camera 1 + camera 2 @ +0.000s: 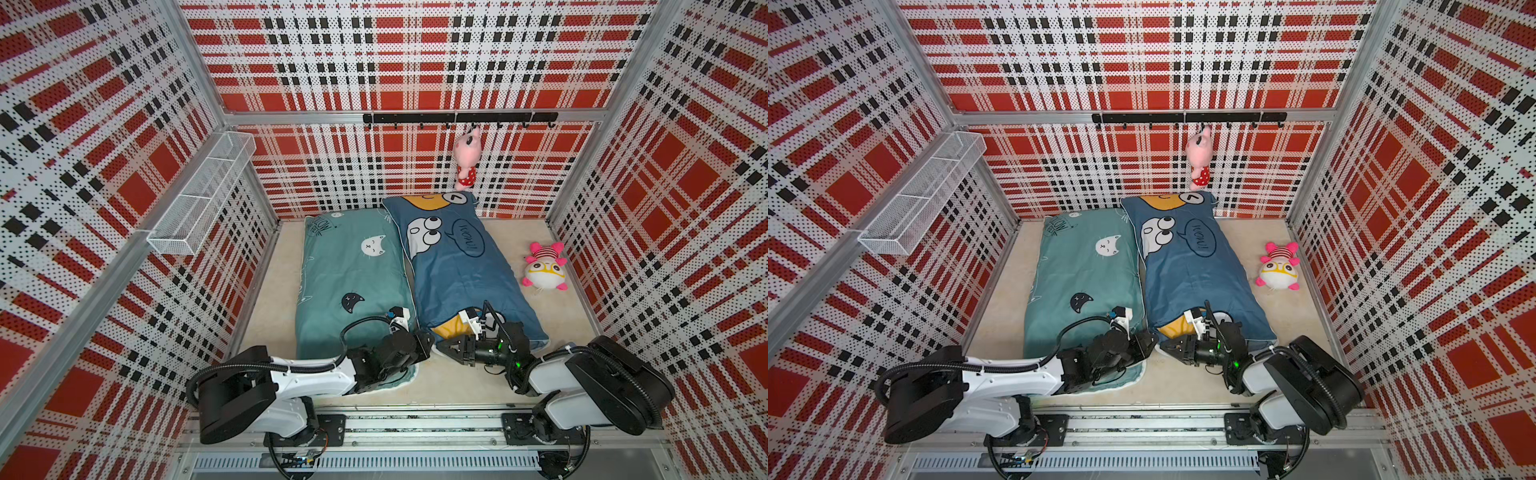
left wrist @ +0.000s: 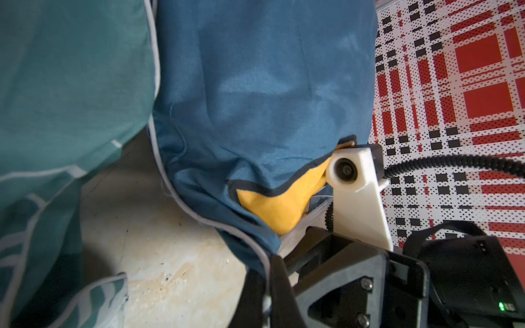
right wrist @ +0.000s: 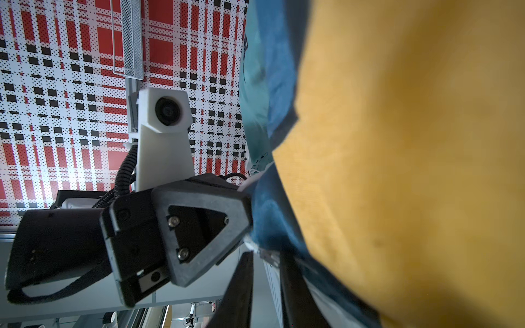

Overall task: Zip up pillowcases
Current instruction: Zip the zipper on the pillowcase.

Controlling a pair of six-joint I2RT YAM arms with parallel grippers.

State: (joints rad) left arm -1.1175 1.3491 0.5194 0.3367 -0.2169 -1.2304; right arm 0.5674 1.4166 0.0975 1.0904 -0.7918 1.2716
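Nearest to me, my left claw (image 1: 429,340) is clamped tight on the near corner of the blue pillowcase (image 1: 461,282), pinching its white-piped edge; the left wrist view shows this plainly. My right claw (image 3: 268,255) sits just beside it at the same near edge, jaws only narrowly parted with the hem at their tips. Whether they grip anything I cannot tell. A yellow patch (image 1: 446,330) of the print shows right behind both claws. The blue pillowcase lies plump on the beige floor (image 1: 274,291), its long axis running from me toward the far wall (image 1: 415,62) and leaning a little to my left as it goes. The teal pillowcase (image 1: 349,274) lies alongside on my left, touching it along the long edge and pointing the same way; my left arm (image 1: 316,374) crosses its near end. Farther up the blue one a speech bubble (image 1: 467,237) reads "wow!", sideways from my side. At the teal one's far corner dark lettering (image 1: 322,224) looks like "MEOW". A pink-and-white plush (image 1: 544,268) lies on the floor to the right of the blue pillowcase, apart from it. On the left wall (image 1: 83,145) a white wire basket (image 1: 199,195) is split into three compartments. On the far wall a black hook rail (image 1: 459,117) carries a hanging pink plush (image 1: 467,156).
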